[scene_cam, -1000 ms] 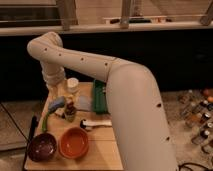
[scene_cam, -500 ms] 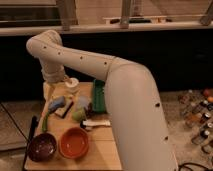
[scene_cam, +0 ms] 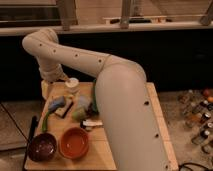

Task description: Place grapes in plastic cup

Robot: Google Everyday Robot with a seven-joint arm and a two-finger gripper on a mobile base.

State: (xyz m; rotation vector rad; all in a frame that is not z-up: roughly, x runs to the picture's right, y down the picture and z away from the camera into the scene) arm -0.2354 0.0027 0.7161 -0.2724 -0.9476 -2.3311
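Observation:
My arm reaches from the lower right across the wooden table (scene_cam: 97,150) to its far left corner. The gripper (scene_cam: 50,84) hangs there at the end of the wrist, mostly hidden by the arm. The whitish plastic cup (scene_cam: 72,83) stands upright just right of the gripper, at the table's back left. The grapes are not visible; I cannot tell if they are in the gripper or behind the arm.
An orange bowl (scene_cam: 74,142) and a dark purple bowl (scene_cam: 42,146) sit at the front left. A blue item (scene_cam: 57,103), a green round item (scene_cam: 80,113) and a small white object (scene_cam: 92,123) lie mid-table. Bottles (scene_cam: 197,115) stand on the floor at right.
The wrist has shifted slightly at the table's back left. The cup and bowls have not moved.

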